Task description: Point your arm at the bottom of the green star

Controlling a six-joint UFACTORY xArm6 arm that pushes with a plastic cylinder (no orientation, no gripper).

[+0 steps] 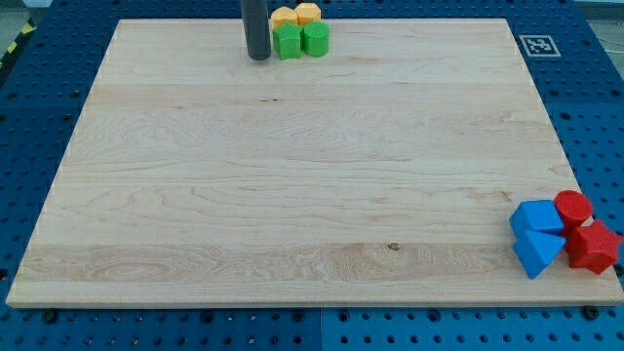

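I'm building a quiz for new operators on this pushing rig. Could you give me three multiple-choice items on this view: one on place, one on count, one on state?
1. Where is my tip?
A. Just to the view's left of the green blocks at the view's top
B. Among the blue blocks
C. At the board's middle

2. How many red blocks show?
A. One
B. Two
C. Four

3. How do the blue and red blocks lie?
A. Scattered over the board
B. Stacked on the yellow blocks
C. Bunched at the board's bottom right corner

Answers:
1 A: the rod ends beside the green star, with the green cylinder further right.
2 B: a red cylinder and a red star.
3 C: the blue cube and blue triangle press against the reds; the two yellow blocks sit at the top.
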